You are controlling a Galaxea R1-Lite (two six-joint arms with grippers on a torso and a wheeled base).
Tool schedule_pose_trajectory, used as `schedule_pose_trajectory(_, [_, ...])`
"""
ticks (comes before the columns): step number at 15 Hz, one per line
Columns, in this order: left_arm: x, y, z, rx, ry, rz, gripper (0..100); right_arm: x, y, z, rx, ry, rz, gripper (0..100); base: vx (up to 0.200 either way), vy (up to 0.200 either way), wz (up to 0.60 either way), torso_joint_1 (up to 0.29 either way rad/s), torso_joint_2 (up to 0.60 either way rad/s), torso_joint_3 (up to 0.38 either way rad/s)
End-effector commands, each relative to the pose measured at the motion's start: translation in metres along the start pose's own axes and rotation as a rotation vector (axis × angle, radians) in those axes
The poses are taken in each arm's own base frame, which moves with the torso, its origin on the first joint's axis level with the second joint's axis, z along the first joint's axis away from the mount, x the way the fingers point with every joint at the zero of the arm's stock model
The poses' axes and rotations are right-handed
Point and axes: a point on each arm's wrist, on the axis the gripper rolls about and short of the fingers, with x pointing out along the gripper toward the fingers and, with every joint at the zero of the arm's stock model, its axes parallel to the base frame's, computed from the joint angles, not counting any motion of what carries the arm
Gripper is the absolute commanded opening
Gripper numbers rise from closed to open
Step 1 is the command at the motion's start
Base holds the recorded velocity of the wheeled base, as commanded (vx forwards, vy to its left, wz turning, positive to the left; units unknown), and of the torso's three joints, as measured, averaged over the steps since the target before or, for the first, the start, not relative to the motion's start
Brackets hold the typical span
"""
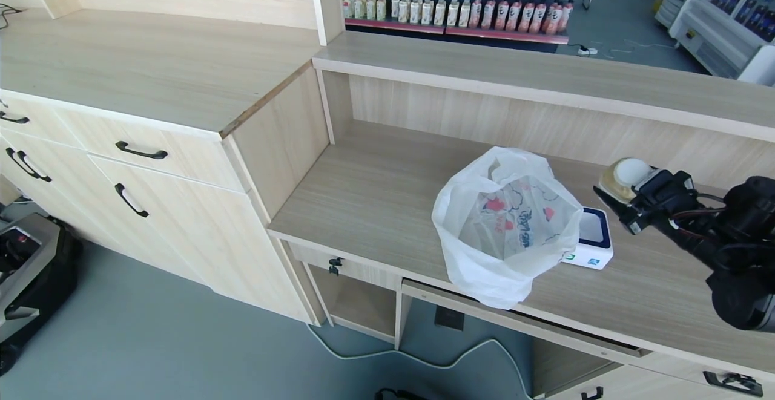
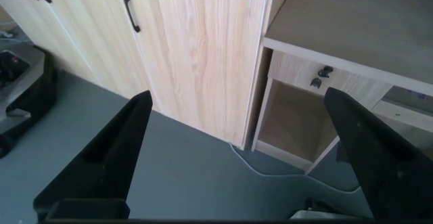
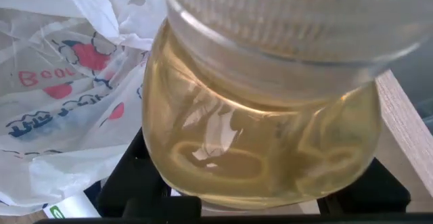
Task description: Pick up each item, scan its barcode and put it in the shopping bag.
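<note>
My right gripper (image 1: 613, 193) is shut on a clear bottle (image 1: 623, 177) of pale yellow liquid with a white cap, held above the counter at the right. Up close the bottle (image 3: 257, 116) shows its ribbed cap and rounded body, with black fingers (image 3: 139, 187) on both sides. Left of it the white plastic shopping bag (image 1: 505, 221) stands open on the counter, printed with red and blue marks. A white scanner box (image 1: 590, 245) with a dark-rimmed top sits just right of the bag, below the bottle. My left gripper (image 2: 237, 156) hangs open over the grey floor, low beside the cabinets.
The light wood counter (image 1: 375, 194) has a raised ledge (image 1: 545, 79) behind it and a taller cabinet (image 1: 151, 67) with black-handled drawers to the left. A cable (image 1: 424, 357) runs on the floor below. Shelves of bottles (image 1: 460, 13) stand far behind.
</note>
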Motion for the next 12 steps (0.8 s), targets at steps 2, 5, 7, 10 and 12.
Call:
schedule_pose_trajectory(2, [0.0,0.0,0.0,-0.001,-0.002,0.0,100,0.006,0.011,-0.013,0.007,0.01,0.036,0,0.0,0.0,0.0,0.0,0.0,0.0])
schedule_pose_trajectory(5, [0.0,0.0,0.0,0.0,-0.001,0.0,100,0.008,0.018,-0.016,0.01,0.007,0.057,0,0.0,0.0,0.0,0.0,0.0,0.0])
schedule_pose_trajectory(7, [0.0,0.0,0.0,0.0,-0.001,0.0,100,0.01,0.02,-0.018,0.003,0.007,0.062,0,0.0,0.0,0.0,0.0,0.0,0.0])
schedule_pose_trajectory(10, [0.0,0.0,0.0,0.0,-0.001,0.0,100,0.018,0.025,-0.018,0.006,-0.031,0.084,0,0.0,0.0,0.0,0.0,0.0,0.0])
schedule_pose_trajectory(12, [0.0,0.0,0.0,0.0,-0.001,0.0,100,0.024,0.027,-0.019,0.004,-0.064,0.102,0,0.0,0.0,0.0,0.0,0.0,0.0])
